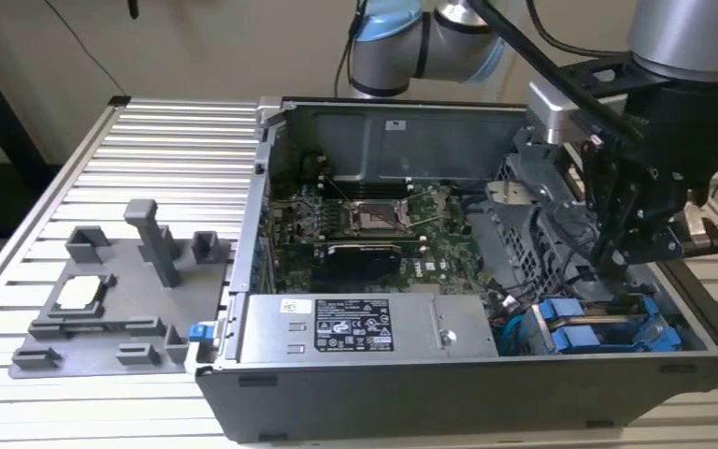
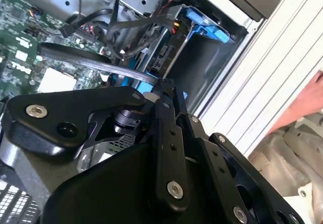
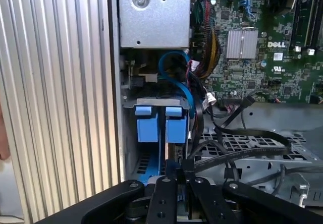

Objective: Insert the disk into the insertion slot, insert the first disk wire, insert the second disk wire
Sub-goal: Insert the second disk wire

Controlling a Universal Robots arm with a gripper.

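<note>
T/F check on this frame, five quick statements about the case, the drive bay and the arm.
1. The computer case lies open, motherboard exposed. True.
2. Two blue drive carriers sit side by side in the bay. True.
3. The gripper hovers over the grey fixture. False: it is over the drive bay, at the exterior view's right.
4. A blue cable curves above the carriers. True.
5. The case stands on a wooden table. False: ribbed metal surface.
</note>
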